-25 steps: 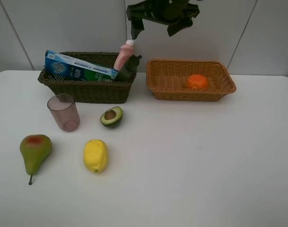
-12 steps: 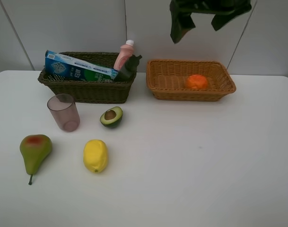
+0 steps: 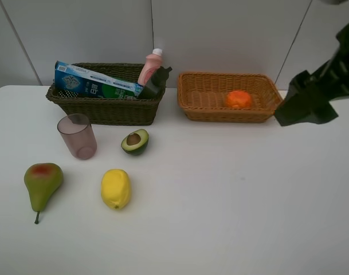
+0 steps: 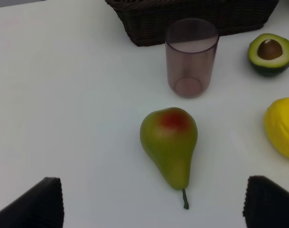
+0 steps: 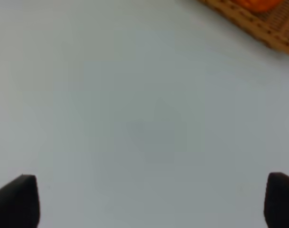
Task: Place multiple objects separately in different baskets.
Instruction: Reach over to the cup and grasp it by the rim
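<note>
Right gripper [image 3: 307,106] has swung off from above the dark basket [image 3: 105,110], passed over the tan basket [image 3: 231,116] and is now high above the right edge of the table [image 3: 231,206], just past the tan basket's end. Nothing else has moved in that time. Its jaws are spread wide with only bare tabletop between them in the right wrist view, so it's carrying nothing. Reads as a retreat after a drop-off, clearing the field. Dark basket holds the toothpaste box [image 3: 94,85], pink bottle [image 3: 151,67] and dark bottle [image 3: 156,83]; the tan one holds just the orange [image 3: 239,98]. Still loose on the table, all on the left half: cup [image 3: 77,136], avocado half [image 3: 134,141], pear [image 3: 42,181], lemon [image 3: 116,188]. My guess is the left arm is up next. Left gripper [image 4: 153,209] is out of the high view; its wrist view shows the fingers fully apart and empty. The pear lies on its side dead ahead, centred between the tips, stem toward the gripper, not touching. The cup stands just beyond it and the lemon off to one side
</note>
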{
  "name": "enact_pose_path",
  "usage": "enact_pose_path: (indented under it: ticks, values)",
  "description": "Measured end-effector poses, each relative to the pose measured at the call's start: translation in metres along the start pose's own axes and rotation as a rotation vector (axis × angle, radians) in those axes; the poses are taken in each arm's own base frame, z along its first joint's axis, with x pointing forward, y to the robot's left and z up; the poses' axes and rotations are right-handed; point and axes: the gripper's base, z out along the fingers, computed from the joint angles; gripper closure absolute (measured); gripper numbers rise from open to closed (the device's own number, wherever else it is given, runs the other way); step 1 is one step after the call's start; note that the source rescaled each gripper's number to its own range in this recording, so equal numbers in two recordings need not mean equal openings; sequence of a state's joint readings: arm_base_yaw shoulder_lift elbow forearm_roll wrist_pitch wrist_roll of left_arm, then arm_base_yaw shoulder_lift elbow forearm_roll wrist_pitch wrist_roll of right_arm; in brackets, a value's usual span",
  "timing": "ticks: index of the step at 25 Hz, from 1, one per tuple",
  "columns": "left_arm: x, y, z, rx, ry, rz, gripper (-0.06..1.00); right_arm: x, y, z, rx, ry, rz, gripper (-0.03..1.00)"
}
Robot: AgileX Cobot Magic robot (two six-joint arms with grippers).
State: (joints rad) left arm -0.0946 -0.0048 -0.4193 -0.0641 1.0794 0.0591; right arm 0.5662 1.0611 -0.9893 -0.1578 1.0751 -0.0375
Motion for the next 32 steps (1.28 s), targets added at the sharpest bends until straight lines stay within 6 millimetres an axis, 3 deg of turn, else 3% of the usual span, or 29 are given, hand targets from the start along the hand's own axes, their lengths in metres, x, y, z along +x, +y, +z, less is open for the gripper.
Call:
enact_pose_path:
  ticks: [6,11,18,32]
  values:
    - [0.0,0.0,0.0,0.0,0.0,0.0,-0.06,0.069,0.005,-0.018,0.008,-0.072,0.015,-0.03]
    - [0.0,0.0,0.0,0.0,0.0,0.0,-0.06,0.107,0.001,-0.015,0.045,-0.083,0.134,-0.03]
    - [0.0,0.0,0.0,0.0,0.0,0.0,-0.06,0.132,0.004,-0.02,0.051,-0.172,0.338,-0.03]
    - [0.0,0.0,0.0,0.0,0.0,0.0,-0.06,0.19,0.027,-0.052,0.275,-0.541,0.465,-0.03]
